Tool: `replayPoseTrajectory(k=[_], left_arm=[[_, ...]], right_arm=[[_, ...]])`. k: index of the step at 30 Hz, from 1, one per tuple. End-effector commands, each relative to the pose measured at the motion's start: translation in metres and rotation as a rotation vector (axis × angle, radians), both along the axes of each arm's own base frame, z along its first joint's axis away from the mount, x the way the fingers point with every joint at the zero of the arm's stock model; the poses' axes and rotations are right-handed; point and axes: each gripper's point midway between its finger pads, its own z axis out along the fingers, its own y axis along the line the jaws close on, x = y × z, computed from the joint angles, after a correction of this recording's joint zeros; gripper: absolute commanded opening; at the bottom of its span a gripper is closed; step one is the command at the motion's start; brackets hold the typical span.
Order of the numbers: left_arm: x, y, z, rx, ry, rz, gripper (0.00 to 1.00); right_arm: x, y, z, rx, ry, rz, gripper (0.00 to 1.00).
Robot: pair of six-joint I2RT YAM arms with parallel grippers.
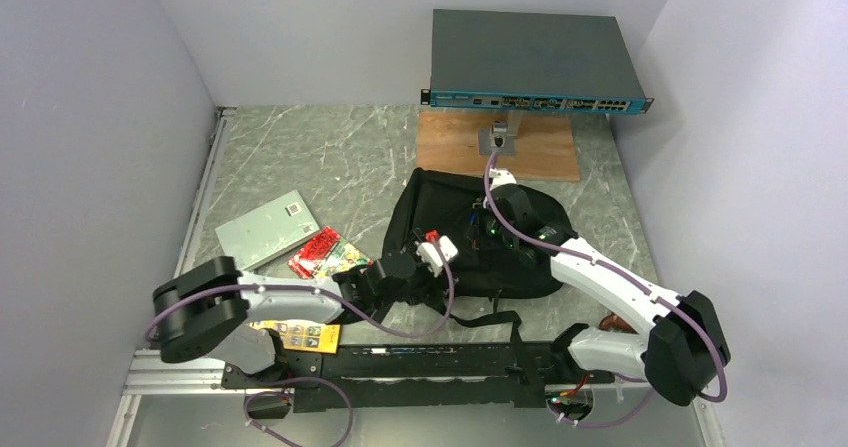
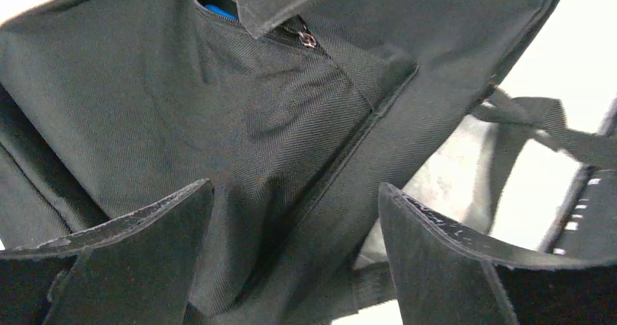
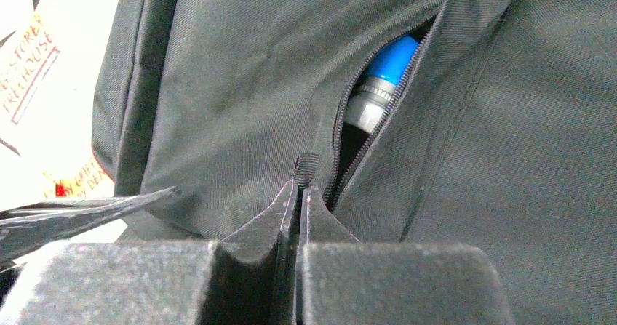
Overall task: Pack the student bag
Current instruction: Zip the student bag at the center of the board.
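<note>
Inspecting from the bag point(image 1: 425, 207) outward: it lies slumped mid-table, between the two arms. Its zip gap point(image 3: 364, 143) is part open, and a blue-capped bottle point(image 3: 385, 67) inside shows through the gap. In the right wrist view the gap's long axis runs from the pull tab point(image 3: 305, 166) up and to the right, away from the fingers, so the tab sits at the gap's near end. The right gripper point(image 3: 298, 194) is pinched flat on that tab, with nothing else between its pads. The left gripper point(image 2: 295, 190) is spread wide and holds nothing. It is above the bag's fabric on the near left side, and I cannot tell whether it touches the cloth.

The right arm is therefore the one on the work. The left is just beside it, near enough to brace. My judgement is that any travel must follow the zip line: toward the wrist to widen the mouth, away from it to shut it. A book point(image 1: 325, 255) and a grey case point(image 1: 265, 232) lie outside, left of the bag, so I judge packing unfinished.
</note>
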Motion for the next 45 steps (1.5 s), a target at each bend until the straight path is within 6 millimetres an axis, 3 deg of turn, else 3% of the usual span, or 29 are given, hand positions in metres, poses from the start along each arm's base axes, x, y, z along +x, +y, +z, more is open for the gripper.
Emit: replayPoseTrajectory(k=[1,9,17,21,25,28,30,35,39,45], left_arm=[[0.016,-0.015,0.034,-0.043,-0.392,-0.025,0.90],[0.005,-0.050,0.019,-0.029,-0.462,-0.087,0.88],[0.015,-0.060,-0.003,0.045,-0.479,-0.075,0.82],[0.016,-0.061,-0.010,0.045,-0.460,-0.083,0.72],[0.020,-0.059,-0.023,0.091,-0.415,-0.081,0.41],[0.017,-0.057,-0.030,0.110,-0.394,-0.098,0.09],[0.012,-0.054,-0.033,0.105,-0.375,-0.117,0.00],[-0.014,-0.047,-0.042,0.053,-0.316,-0.219,0.00],[-0.037,-0.045,-0.056,0.023,-0.252,-0.306,0.00],[-0.055,-0.044,-0.067,-0.017,-0.194,-0.371,0.00]], right_arm=[[0.003,0.013,0.021,0.104,-0.035,0.014,0.00],[-0.001,0.015,0.023,0.130,-0.019,0.018,0.00],[-0.005,0.024,0.028,0.178,0.001,0.049,0.00],[-0.004,0.025,0.028,0.176,0.008,0.052,0.00],[-0.002,0.026,0.030,0.186,0.008,0.055,0.00],[0.000,0.028,0.034,0.193,0.009,0.056,0.00],[0.004,0.025,0.034,0.179,0.004,0.039,0.00],[0.029,0.007,0.044,0.145,-0.029,-0.036,0.00],[0.062,-0.009,0.049,0.137,-0.061,-0.101,0.00],[0.116,-0.031,0.052,0.069,-0.137,-0.194,0.00]])
